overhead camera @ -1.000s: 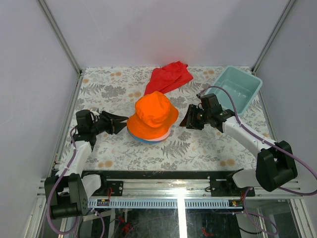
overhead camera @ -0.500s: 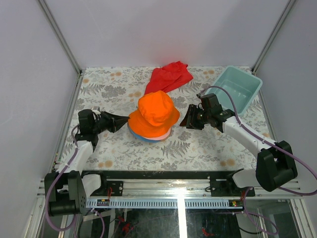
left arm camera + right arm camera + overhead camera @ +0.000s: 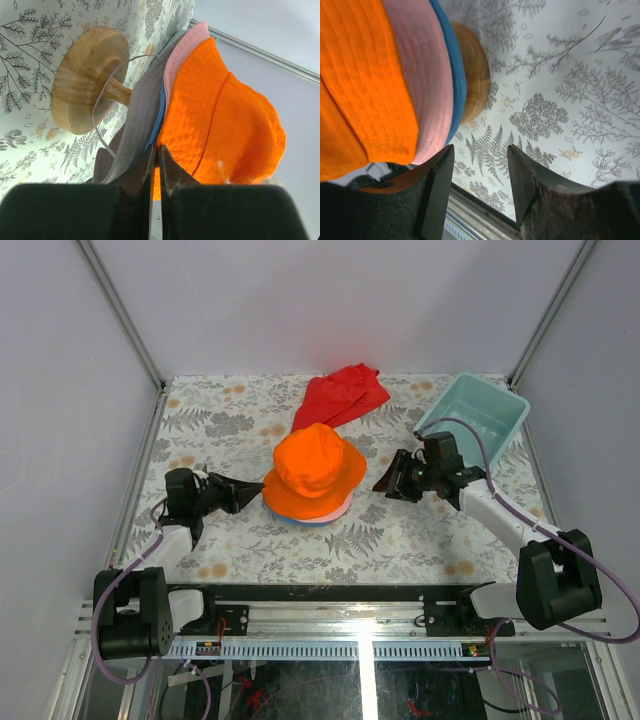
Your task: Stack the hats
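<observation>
The hats sit piled on a wooden stand (image 3: 85, 85) at the table's middle, the orange hat (image 3: 312, 475) on top. Under it show the pink hat (image 3: 420, 75), the blue hat (image 3: 455, 65) and the grey hat (image 3: 140, 115) with its chin cord hanging loose. My left gripper (image 3: 262, 495) is shut, its tips (image 3: 156, 150) against the stack's left brim edge where orange meets blue. I cannot tell whether any fabric is pinched. My right gripper (image 3: 385, 483) stands open just right of the stack, with only tablecloth between its fingers (image 3: 480, 150).
A flat red cloth (image 3: 342, 392) lies behind the stack. A teal bin (image 3: 475, 420) stands at the back right, close behind my right arm. The floral tablecloth (image 3: 380, 540) covers the table.
My left gripper has closed at the stack's brim. The right gripper has drawn back a little to the right. The orange hat has shifted slightly.
</observation>
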